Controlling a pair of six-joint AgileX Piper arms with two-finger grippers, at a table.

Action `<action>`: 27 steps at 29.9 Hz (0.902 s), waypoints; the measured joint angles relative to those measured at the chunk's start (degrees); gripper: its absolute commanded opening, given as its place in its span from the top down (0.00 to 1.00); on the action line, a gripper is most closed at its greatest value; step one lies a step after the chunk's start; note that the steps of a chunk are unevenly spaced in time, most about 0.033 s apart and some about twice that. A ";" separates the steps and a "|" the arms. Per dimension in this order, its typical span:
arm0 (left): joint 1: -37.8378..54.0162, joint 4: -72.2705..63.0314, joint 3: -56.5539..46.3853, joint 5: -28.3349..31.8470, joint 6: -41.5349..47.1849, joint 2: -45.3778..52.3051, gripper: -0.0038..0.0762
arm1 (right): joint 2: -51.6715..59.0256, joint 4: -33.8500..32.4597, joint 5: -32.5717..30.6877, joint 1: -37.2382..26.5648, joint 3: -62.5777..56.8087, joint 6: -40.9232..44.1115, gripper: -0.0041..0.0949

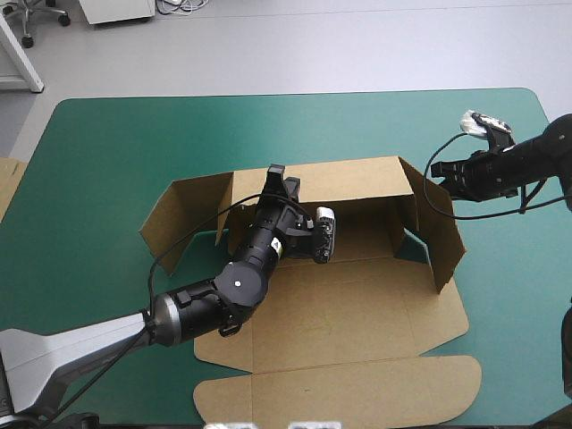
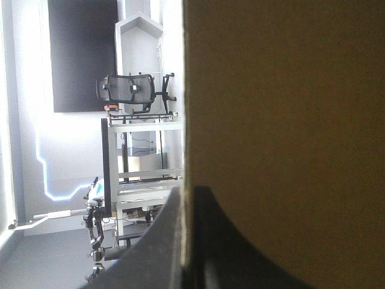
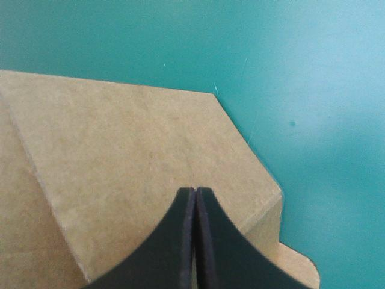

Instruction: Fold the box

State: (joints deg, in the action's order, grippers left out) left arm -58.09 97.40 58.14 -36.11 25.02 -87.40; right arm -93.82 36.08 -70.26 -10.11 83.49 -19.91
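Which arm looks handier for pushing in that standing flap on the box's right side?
Probably the right: the right gripper, shut, sits beside that flap on its outer side, while the left gripper is clamped on the far wall.

1. One brown box [image 1: 357,313], centre frame.
2. Two grippers: left gripper [image 1: 282,179] at mid-frame, right gripper [image 1: 443,174] at right.
3. One spare board edge [image 1: 7,183], far left.
4. One teal-green table [image 1: 107,143].
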 measured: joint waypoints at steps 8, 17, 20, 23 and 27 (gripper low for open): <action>0.00 0.00 0.00 0.00 0.00 0.00 0.96 | 6.99 0.53 0.13 0.00 -8.63 -2.04 0.98; 0.00 0.00 0.00 0.00 0.00 0.00 0.96 | 11.80 0.91 2.32 0.00 -15.08 -12.36 0.76; 0.00 0.00 0.00 0.00 0.00 0.00 0.96 | 11.92 0.85 2.32 0.00 -15.34 -15.80 0.48; 0.00 0.00 0.00 0.00 0.00 0.00 0.96 | 11.92 0.91 2.54 0.21 -15.34 -20.39 0.34; 0.00 0.00 0.00 0.00 0.00 0.00 0.96 | 11.92 0.91 4.31 2.23 -15.34 -26.52 0.34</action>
State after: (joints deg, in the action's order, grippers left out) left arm -58.09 97.40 58.14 -36.11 25.02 -87.40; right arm -81.90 36.98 -65.94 -7.88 68.15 -46.43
